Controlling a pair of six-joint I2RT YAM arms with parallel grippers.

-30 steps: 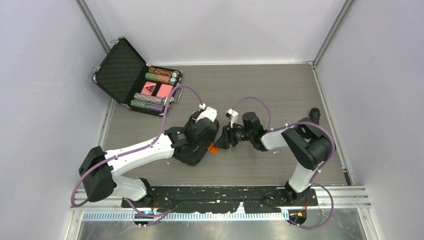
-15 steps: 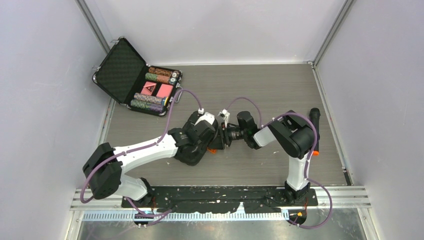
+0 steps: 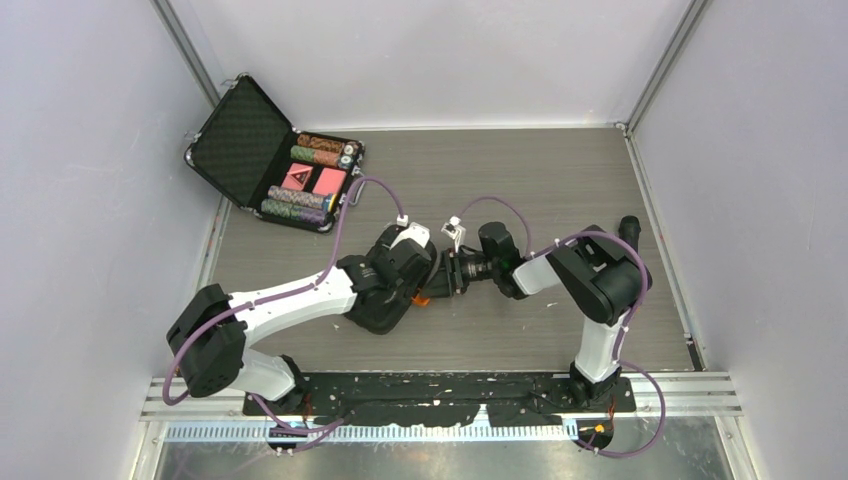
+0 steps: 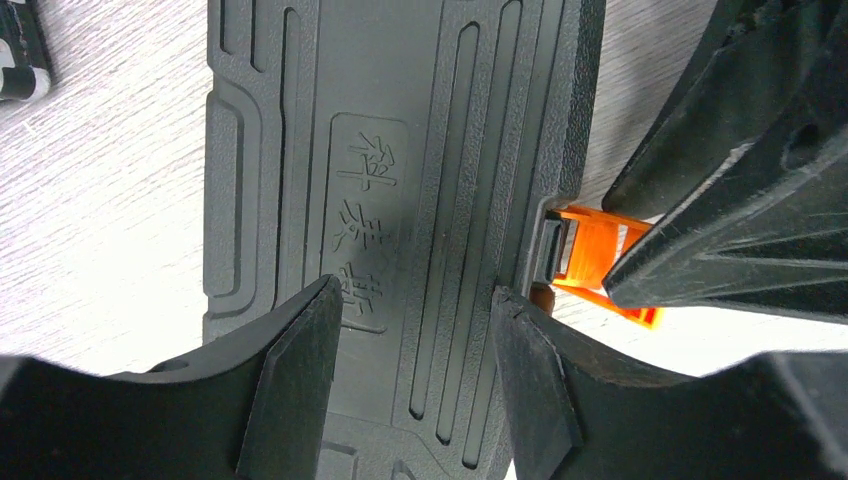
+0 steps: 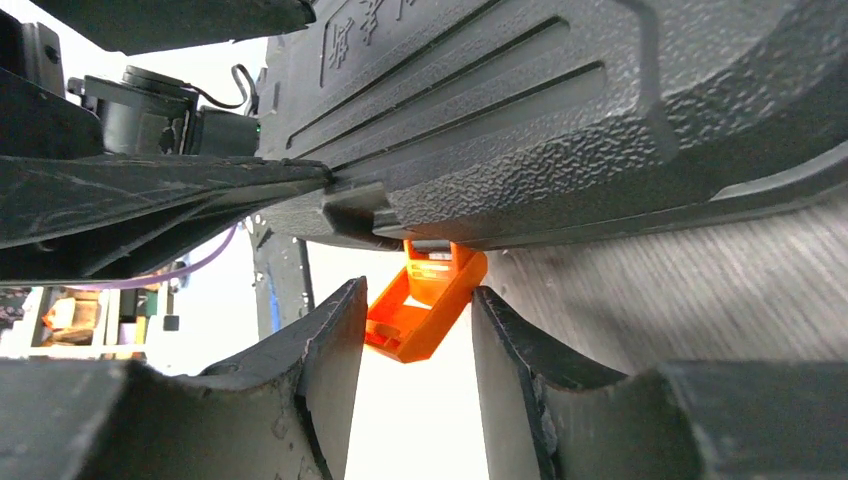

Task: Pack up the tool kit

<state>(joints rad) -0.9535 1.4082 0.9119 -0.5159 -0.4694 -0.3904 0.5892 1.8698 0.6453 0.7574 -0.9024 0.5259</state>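
Observation:
The tool kit (image 4: 400,150) is a black ribbed case lying shut on the table, and the left wrist hides most of it from above. My left gripper (image 4: 415,370) is open, its fingers spread just over the lid with nothing between them. The small orange latch (image 5: 425,300) hangs loose from the case's edge (image 5: 560,110). My right gripper (image 5: 415,350) is open with the latch between its fingertips, which stand close beside it. From above, the latch (image 3: 423,298) shows between the two wrists, with the right gripper (image 3: 438,283) against it.
An open metal-edged briefcase (image 3: 230,140) of chips and red cards lies at the back left. A black tool handle (image 3: 628,224) pokes out behind the right arm near the right wall. Grey walls enclose the table on three sides.
The right gripper has moved left up to the case and brought its jaws in around the orange latch. The left arm has shifted slightly and stays over the lid.

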